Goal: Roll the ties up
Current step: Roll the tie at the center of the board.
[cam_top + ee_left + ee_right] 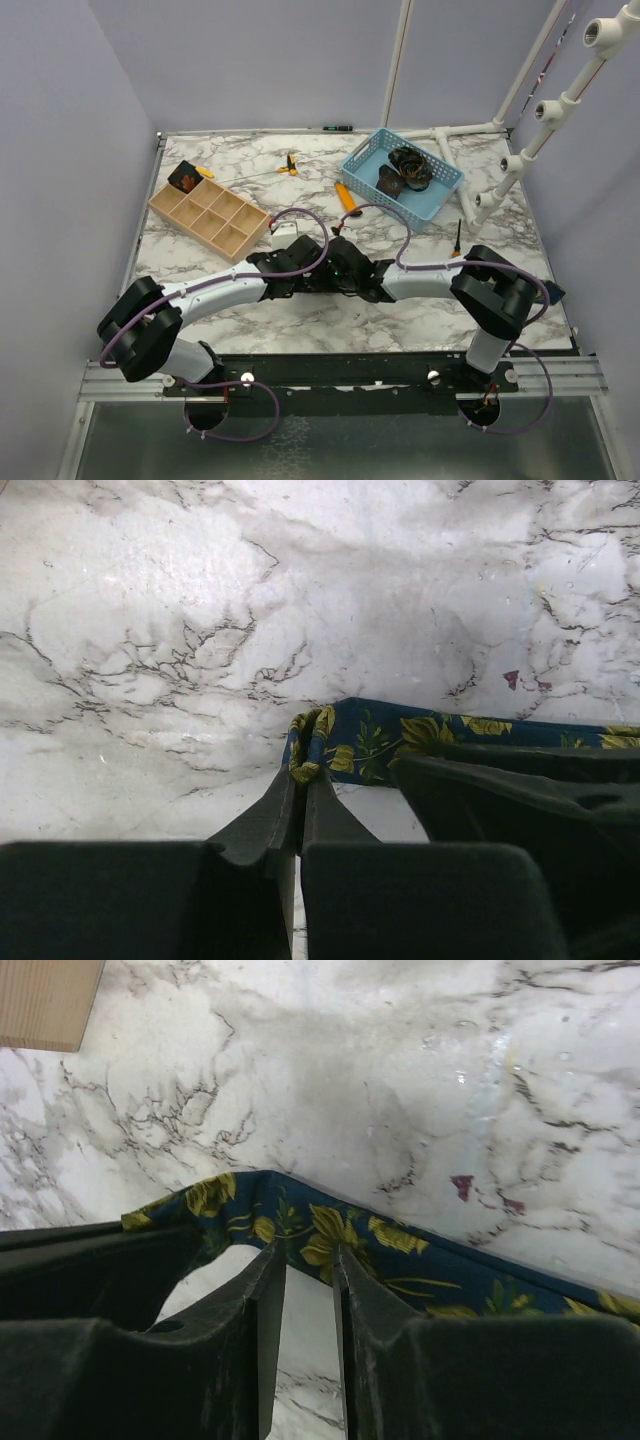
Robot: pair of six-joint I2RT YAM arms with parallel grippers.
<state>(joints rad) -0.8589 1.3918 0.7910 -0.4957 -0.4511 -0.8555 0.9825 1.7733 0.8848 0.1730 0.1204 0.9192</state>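
A navy tie with yellow-green floral print (400, 735) stretches between my two grippers just above the marble table; it also shows in the right wrist view (430, 1255). My left gripper (303, 775) is shut on its folded end. My right gripper (305, 1255) is open with a narrow gap, its fingertips (268, 1260) at the tie's near edge. In the top view both grippers, left (318, 270) and right (350, 272), meet at the table's middle and hide the tie. A dark coil with red-orange marks (184, 178) sits in the wooden organizer's far corner compartment.
The wooden organizer (215, 222) stands at the back left. A blue basket (433, 203) at the back right holds dark rolled fabric (410, 165). Orange-handled tools (345, 196) lie between them. A white pipe rack (520, 160) stands at the right.
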